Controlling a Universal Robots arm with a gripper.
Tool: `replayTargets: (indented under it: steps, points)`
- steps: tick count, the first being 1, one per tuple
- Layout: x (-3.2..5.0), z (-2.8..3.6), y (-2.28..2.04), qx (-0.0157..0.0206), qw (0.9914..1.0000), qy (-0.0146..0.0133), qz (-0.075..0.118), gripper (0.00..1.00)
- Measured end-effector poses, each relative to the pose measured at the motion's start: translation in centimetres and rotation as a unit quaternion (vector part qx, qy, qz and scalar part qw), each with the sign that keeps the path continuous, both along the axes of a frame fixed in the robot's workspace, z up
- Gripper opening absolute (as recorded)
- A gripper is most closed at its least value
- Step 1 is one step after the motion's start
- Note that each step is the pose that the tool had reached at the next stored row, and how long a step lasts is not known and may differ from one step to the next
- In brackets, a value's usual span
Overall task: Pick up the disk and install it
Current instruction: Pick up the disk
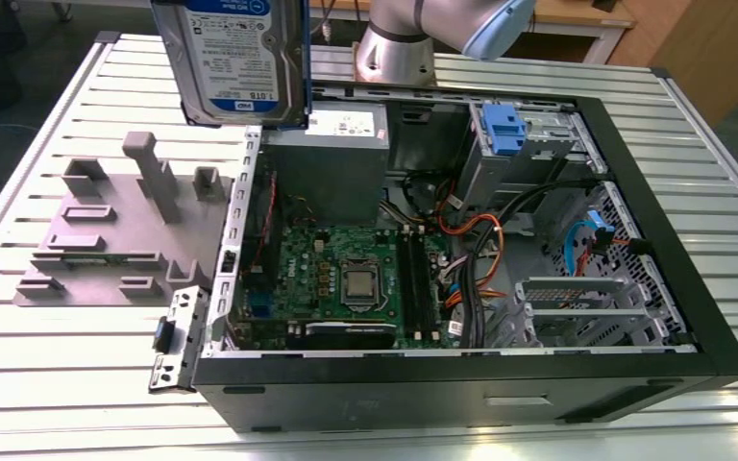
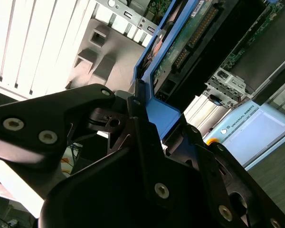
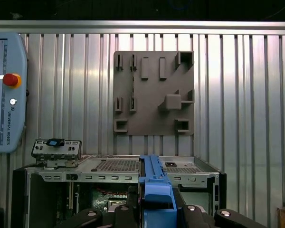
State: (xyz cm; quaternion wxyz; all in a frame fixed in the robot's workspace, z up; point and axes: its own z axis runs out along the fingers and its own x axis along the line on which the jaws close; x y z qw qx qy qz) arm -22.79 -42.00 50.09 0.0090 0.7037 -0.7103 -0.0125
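**Drive held aloft over the open case**

The black two-fingered gripper (image 2: pixel 161 116) is clenched on the flat silver-metal disk with the white-and-blue label (image 1: pixel 241 58), its fingers (image 2: pixel 137 128) pressing on either side of the blue plastic carrier frame along the disk's edge. The disk hangs upright in the air, label towards the exterior camera, touching nothing beneath it. In the exterior view its lower edge appears to hang over the left wall of the open black computer tower (image 1: pixel 472 394), though depth is hard to judge there.

The tower lies on its side on the ribbed silver metal table (image 1: pixel 36 384), interior exposed. A small blue plastic latch (image 1: pixel 504 130) sits in the metal bay at the far corner, on the exterior view's right, with orange and black cables just beside it. Beside the tower, on the exterior view's left, lies the grey moulded fixture plate (image 1: pixel 100 240), its posts standing upright. Bare table slats run around the tower and the plate.
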Motion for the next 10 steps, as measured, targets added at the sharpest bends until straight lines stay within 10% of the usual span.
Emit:
replayTargets:
  steps: [10]
  points:
    - [0.00, 0.00, -0.29, 0.0000, 1.00000, 0.0000, 0.000, 0.37]
